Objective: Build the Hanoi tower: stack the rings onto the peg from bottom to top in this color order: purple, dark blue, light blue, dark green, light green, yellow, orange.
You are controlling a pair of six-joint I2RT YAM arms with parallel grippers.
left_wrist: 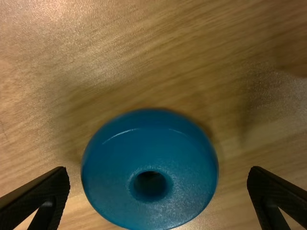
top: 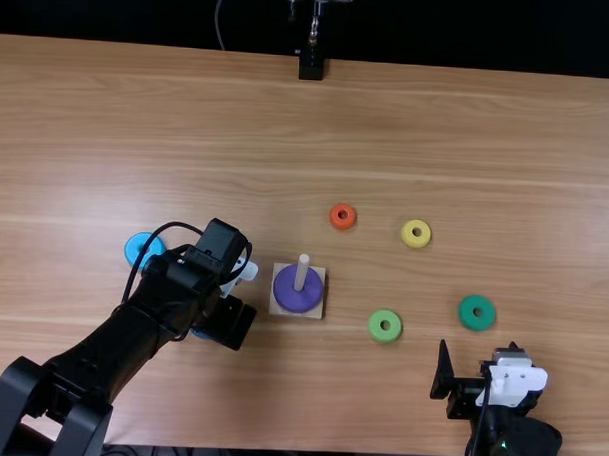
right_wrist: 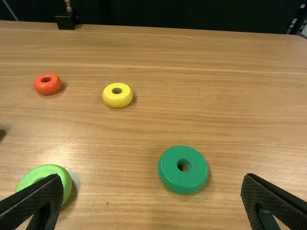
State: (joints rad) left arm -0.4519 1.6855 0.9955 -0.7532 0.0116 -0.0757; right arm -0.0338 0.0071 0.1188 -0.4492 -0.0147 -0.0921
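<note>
In the top view the left gripper [top: 226,322] is low over a dark blue ring [top: 198,333], mostly covering it. In the left wrist view that blue ring [left_wrist: 149,153] lies flat between the spread fingers of the left gripper [left_wrist: 158,176], untouched. A purple ring [top: 298,290] sits around the peg [top: 302,272] on its square base [top: 280,310]. The right gripper [top: 478,348] stands open near the front edge; in the right wrist view, the right gripper [right_wrist: 152,181] holds nothing. Loose rings are light blue [top: 144,249], dark green [top: 477,312], light green [top: 385,326], yellow [top: 415,233] and orange [top: 343,216].
The wooden table [top: 468,124] extends behind the rings to its far edge. A small black stand [top: 311,66] is at that edge. The peg's base is just right of the left gripper, close beside it.
</note>
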